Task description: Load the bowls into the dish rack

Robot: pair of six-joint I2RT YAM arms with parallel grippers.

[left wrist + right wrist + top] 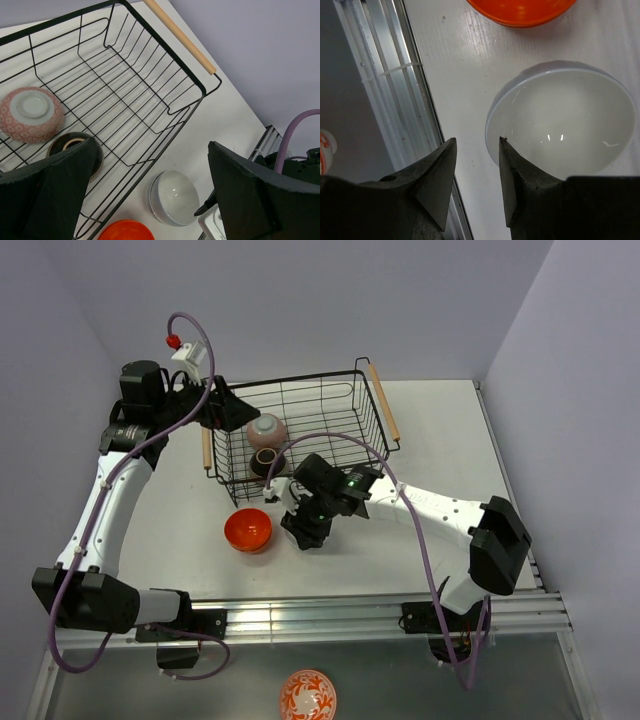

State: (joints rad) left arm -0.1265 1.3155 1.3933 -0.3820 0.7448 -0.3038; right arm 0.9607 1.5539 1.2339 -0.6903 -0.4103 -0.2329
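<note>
Right end effector sits at a narrow gap straddling the white bowl's rim on the surface, beside an orange bowl. Left end effector is spread wide above the dish rack, which holds the pinkish bowl and dark bowl.

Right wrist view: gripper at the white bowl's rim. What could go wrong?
1. The open right gripper seems to straddle only the edge of the glossy white round bowl; a thin bite on a smooth rim may slip or tip it.
2. The glossy orange bowl sits close beside it and could get knocked.
3. The left gripper hovers over the left end of the black wire dish rack; the arms may clash there.
</note>
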